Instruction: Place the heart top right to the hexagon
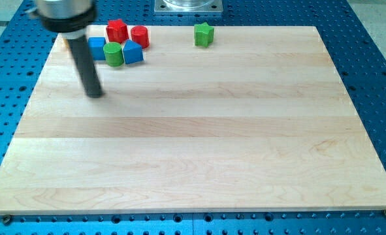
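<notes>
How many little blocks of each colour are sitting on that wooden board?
Red: 2, at and
Blue: 2, at and
Green: 2, at and
Total: 6. A yellowish sliver behind the rod may be another.

angular red block (117,31) | rounded red block (139,36) just beside, on its right | view's top left | heart/hexagon shapes unclear

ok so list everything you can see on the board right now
red blocks: 2, red, top left of the board, side by side
blue blocks: 2, blue, just below the red ones
green cylinder: 1, green, between the blue blocks
green star: 1, green, top edge, apart to the view's right
wooden board: 1, light wood, on a blue perforated table
my tip: 1, dark rod, below-left of the cluster, touching no block
</notes>
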`<action>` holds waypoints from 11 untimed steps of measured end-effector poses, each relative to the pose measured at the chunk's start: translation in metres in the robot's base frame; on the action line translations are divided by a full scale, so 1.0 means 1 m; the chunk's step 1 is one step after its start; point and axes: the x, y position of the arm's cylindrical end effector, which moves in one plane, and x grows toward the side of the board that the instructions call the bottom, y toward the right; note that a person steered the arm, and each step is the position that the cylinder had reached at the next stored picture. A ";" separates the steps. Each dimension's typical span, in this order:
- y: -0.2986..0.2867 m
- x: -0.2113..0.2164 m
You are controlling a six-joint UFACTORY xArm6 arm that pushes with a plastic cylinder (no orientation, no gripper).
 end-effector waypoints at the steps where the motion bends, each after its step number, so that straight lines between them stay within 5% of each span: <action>1: -0.066 0.000; 2: -0.094 0.000; 6: -0.078 -0.125; 11: -0.051 -0.167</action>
